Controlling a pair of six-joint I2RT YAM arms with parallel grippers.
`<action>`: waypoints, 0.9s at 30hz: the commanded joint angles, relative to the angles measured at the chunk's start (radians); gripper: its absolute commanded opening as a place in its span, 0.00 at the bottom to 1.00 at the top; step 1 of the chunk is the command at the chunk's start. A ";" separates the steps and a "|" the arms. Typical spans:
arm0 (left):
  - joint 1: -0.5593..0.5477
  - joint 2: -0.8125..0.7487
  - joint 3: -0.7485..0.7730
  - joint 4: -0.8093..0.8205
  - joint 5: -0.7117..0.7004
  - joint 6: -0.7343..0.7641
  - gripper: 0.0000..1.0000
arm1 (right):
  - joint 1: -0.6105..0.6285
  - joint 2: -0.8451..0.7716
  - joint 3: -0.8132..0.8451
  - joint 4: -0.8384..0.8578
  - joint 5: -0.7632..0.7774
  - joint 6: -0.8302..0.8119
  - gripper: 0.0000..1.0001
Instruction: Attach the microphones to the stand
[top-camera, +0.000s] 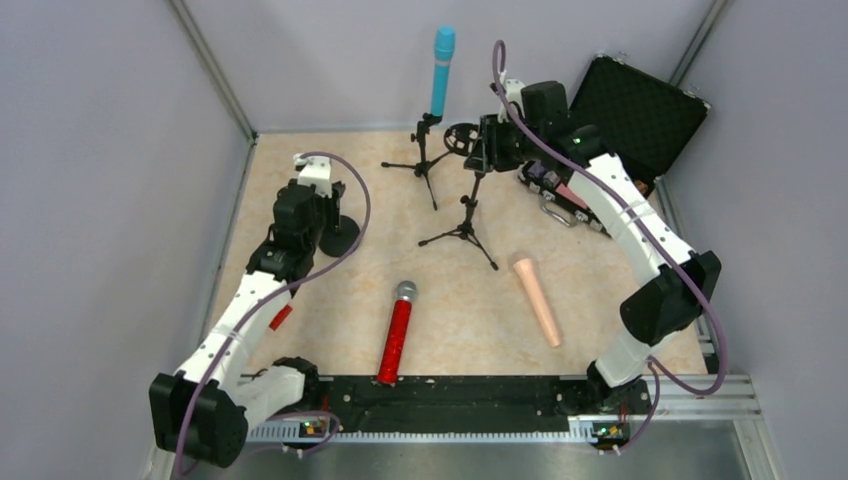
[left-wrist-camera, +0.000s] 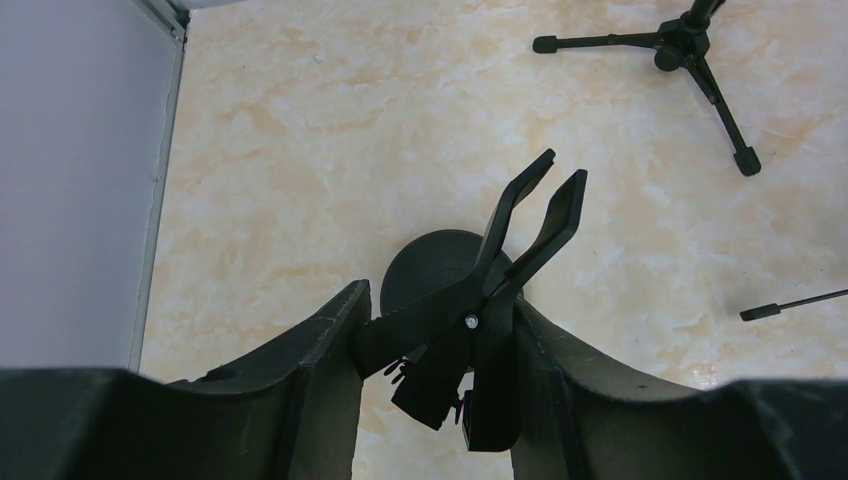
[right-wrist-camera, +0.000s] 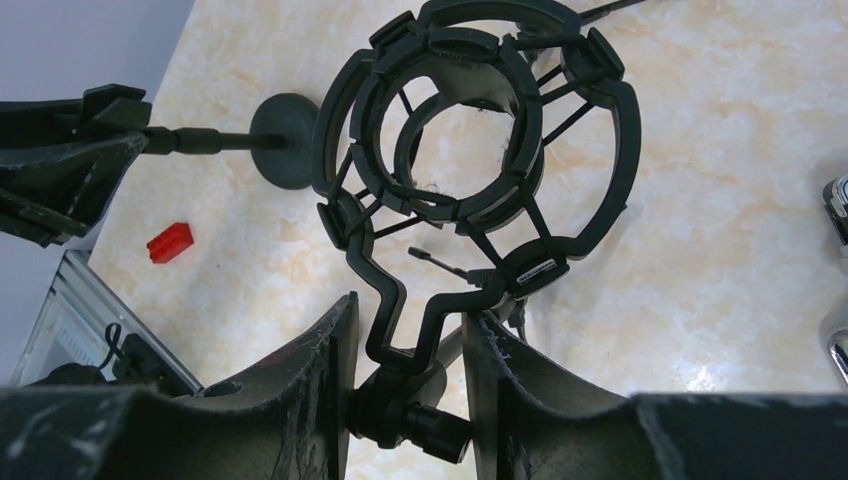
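Note:
The teal-blue microphone stands upright in a tripod stand at the back. The glittery red microphone and the pale peach one lie flat on the table near the front. My left gripper is shut on the handles of the spring clip atop a round-base stand; the clip's own prongs gape. My right gripper is shut on the swivel joint under the ring-shaped shock mount of a second tripod stand.
An open black case lies at the back right, with small hardware in front of it. A small red block sits by my left arm. Grey walls close in left, back and right. Tripod legs spread across the middle.

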 joint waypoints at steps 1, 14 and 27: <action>0.011 0.026 0.066 0.004 0.023 -0.050 0.22 | 0.038 -0.062 0.102 -0.009 0.006 0.008 0.00; 0.026 0.060 0.111 -0.009 0.008 -0.055 0.96 | 0.099 -0.056 0.066 -0.053 0.084 -0.014 0.00; 0.028 -0.011 0.155 -0.045 0.025 -0.044 0.99 | 0.121 -0.036 -0.107 0.026 0.171 0.000 0.00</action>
